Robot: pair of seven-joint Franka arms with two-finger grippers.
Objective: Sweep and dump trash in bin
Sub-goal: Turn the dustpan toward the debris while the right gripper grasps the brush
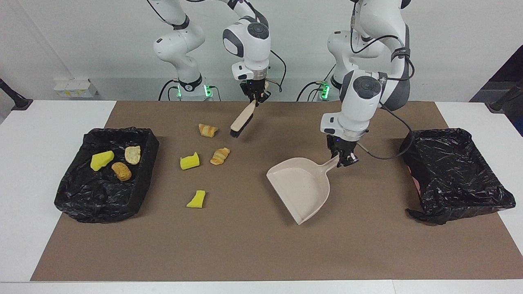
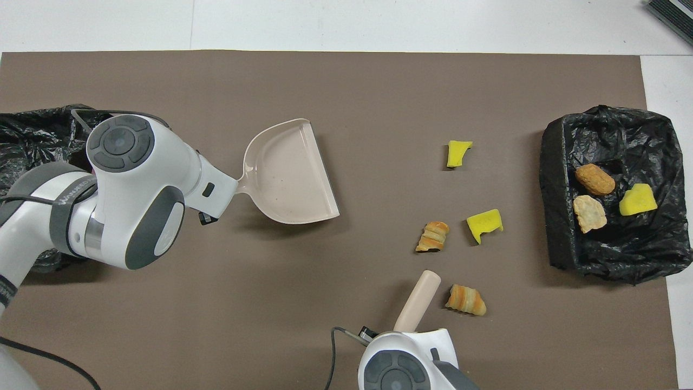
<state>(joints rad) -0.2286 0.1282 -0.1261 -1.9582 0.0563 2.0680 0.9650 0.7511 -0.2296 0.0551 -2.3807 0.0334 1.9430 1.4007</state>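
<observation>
Underfoot, a brown mat (image 1: 261,245) covers the white table (image 1: 36,171) before a pale wall. At centre the left gripper (image 1: 342,157) clamps the beige dustpan (image 1: 300,185) by its handle, mouth toward seven o'clock in the facing view. The right gripper (image 1: 254,98) grips the brush (image 1: 241,120), raised, bristles slanting down. Four pieces of trash (image 1: 190,162) lie on the mat at nine o'clock from the dustpan; three lie in the black-lined bin (image 1: 81,204); another bin (image 1: 482,196) sits at three o'clock

Trash (image 1: 190,161) – bright yellow and golden-brown; beige dustpan (image 1: 300,185); black bin liners (image 1: 105,176); brush (image 1: 241,120) bristles seemingly black.
</observation>
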